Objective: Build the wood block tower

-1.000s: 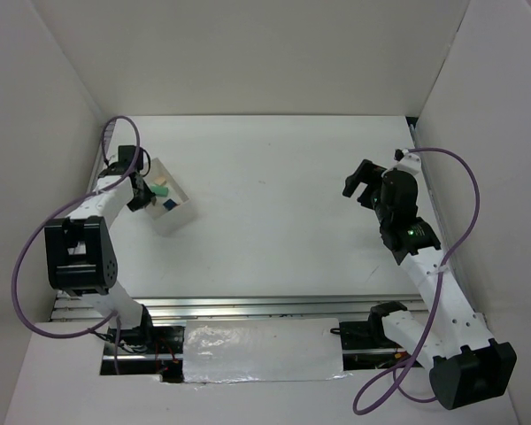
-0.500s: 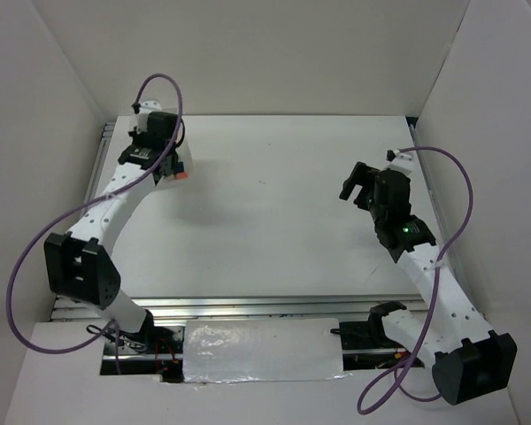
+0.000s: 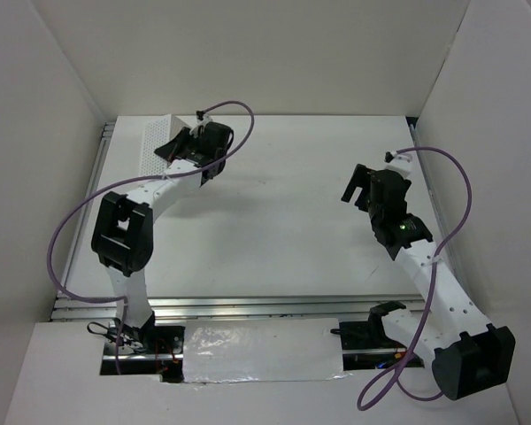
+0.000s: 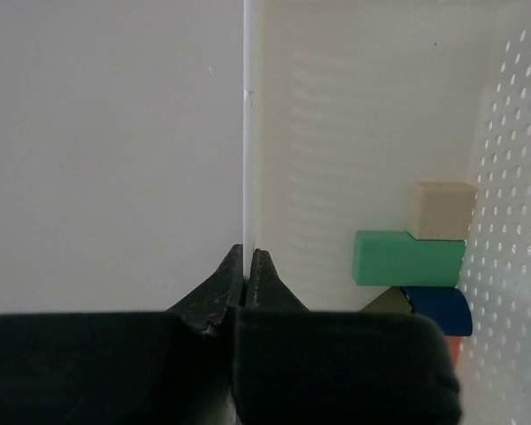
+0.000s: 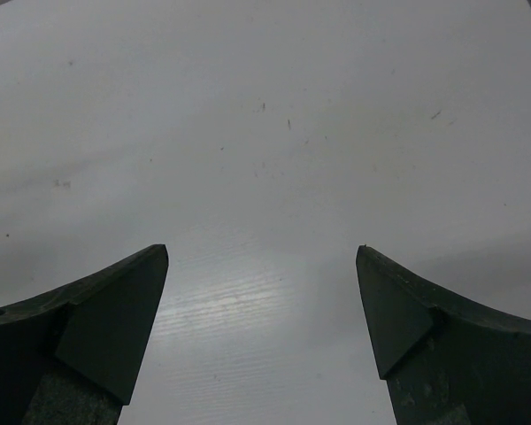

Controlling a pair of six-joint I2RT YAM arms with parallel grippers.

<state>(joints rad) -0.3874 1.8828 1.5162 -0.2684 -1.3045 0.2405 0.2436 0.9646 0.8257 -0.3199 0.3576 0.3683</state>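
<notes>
My left gripper (image 4: pixel 246 258) is shut on the thin wall of a white perforated box (image 4: pixel 513 177). Several small wood blocks lie loose inside it: a beige one (image 4: pixel 441 211), a green one (image 4: pixel 409 258), a dark blue one (image 4: pixel 438 310), an olive one (image 4: pixel 388 302) and a sliver of orange-red (image 4: pixel 453 354). No stacked tower shows. In the top view the left gripper (image 3: pixel 179 147) holds the box (image 3: pixel 155 142) tipped at the back left of the table. My right gripper (image 3: pixel 358 186) is open and empty over bare table at the right, as the right wrist view (image 5: pixel 261 257) also shows.
White walls enclose the table (image 3: pixel 283 221) on the left, back and right. A metal rail (image 3: pixel 248 305) and a foil-covered strip (image 3: pixel 261 350) run along the near edge between the arm bases.
The left arm has swung the box from the left side of the table up toward the back, turning it over on its side. The right arm has barely moved.
</notes>
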